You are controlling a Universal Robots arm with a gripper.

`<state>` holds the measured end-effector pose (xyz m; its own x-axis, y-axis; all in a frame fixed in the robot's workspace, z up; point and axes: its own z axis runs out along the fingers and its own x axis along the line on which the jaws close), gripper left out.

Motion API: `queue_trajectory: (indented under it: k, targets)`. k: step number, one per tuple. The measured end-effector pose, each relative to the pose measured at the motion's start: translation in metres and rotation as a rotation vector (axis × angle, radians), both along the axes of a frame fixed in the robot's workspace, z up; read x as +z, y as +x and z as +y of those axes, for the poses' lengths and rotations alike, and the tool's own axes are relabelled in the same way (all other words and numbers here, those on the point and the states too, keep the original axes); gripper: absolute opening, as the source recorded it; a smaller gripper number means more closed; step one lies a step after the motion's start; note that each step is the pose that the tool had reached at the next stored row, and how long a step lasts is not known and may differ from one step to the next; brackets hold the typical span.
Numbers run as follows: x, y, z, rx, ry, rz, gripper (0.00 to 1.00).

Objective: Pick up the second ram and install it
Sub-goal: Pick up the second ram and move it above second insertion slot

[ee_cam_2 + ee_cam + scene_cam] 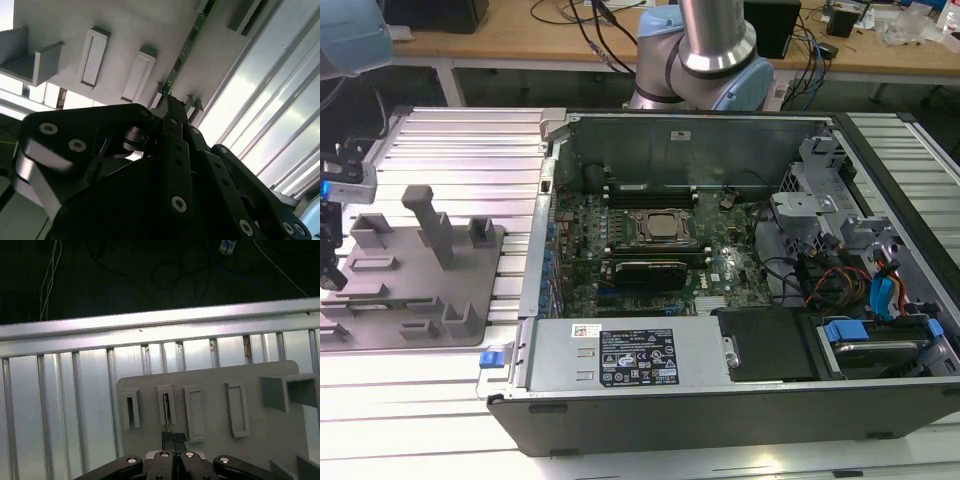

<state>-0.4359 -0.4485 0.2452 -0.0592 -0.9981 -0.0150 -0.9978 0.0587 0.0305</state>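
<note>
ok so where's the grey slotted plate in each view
Exterior view: the grey holder plate lies at the exterior view's left, beside the open computer case.
First wrist view: the grey holder plate shows its slots in a row.
Second wrist view: the grey holder plate is close up, with the green ram edge-on along it.
Shared landmark: the ribbed metal table under the plate.

One arm point(715, 40), one gripper point(172, 439), one open computer case point(700, 412), one grey fixture plate point(415, 292) — four raised slots point(194, 412), one ram stick point(192, 35).
</note>
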Motion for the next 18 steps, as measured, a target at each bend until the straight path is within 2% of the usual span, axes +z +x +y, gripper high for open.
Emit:
queue_trajectory:
  k: [1, 6, 8, 10, 17, 18]
  targets:
    - [-0.0005, 0.000, 0.0001, 0.020, 0.0000, 0.0002, 0.08]
    - [-0.0032, 0.007, 0.0000, 0.020, 0.0000, 0.0012, 0.08]
    - [-0.0085, 0.014, -0.0001, 0.020, 0.0000, 0.0032, 0.08]
    - [-0.0138, 0.015, -0.0001, 0.020, 0.0000, 0.0044, 0.08]
    - [-0.0149, 0.015, -0.0002, 0.020, 0.0000, 0.0046, 0.08]
    - [-0.0149, 0.015, -0.0002, 0.020, 0.0000, 0.0046, 0.14]
